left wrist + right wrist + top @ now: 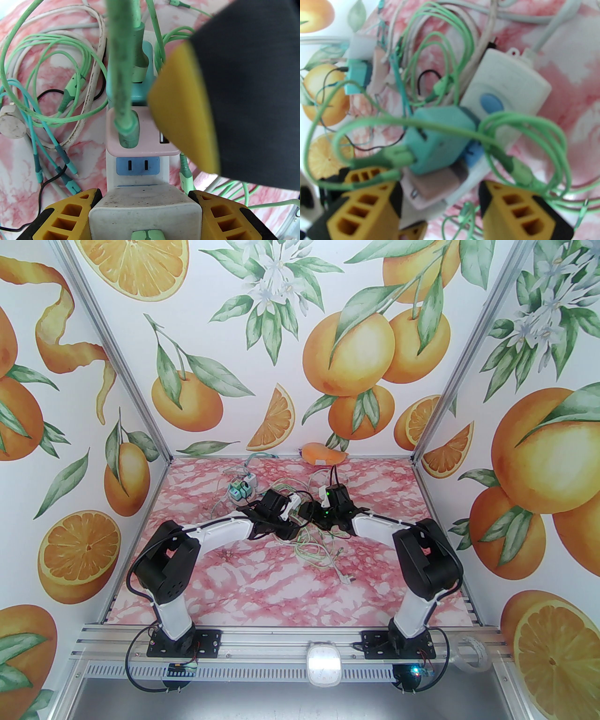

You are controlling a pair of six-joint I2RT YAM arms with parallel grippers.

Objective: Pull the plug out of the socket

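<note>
A white power strip (140, 211) lies among tangled cables, and my left gripper (145, 194) is shut on a white plug at its near end, a yellow finger pressing each side. On the strip sit a bare blue socket (138, 166), a pink plug (145, 138) with a green cable, and a teal plug (143, 93) beyond it. My right gripper (440, 187) stands over the pink plug (438, 185), one finger on each side with narrow gaps; an empty USB port shows in the plug's face. One right finger (185, 105) crosses the left wrist view. Both grippers (286, 509) (311, 512) meet mid-table.
Green, teal and white cables (309, 544) sprawl around the strip, and a loose white plug (347, 578) lies nearer the front. A second strip (241, 488) with teal plugs sits at the back left, an orange toy (323, 453) by the rear wall.
</note>
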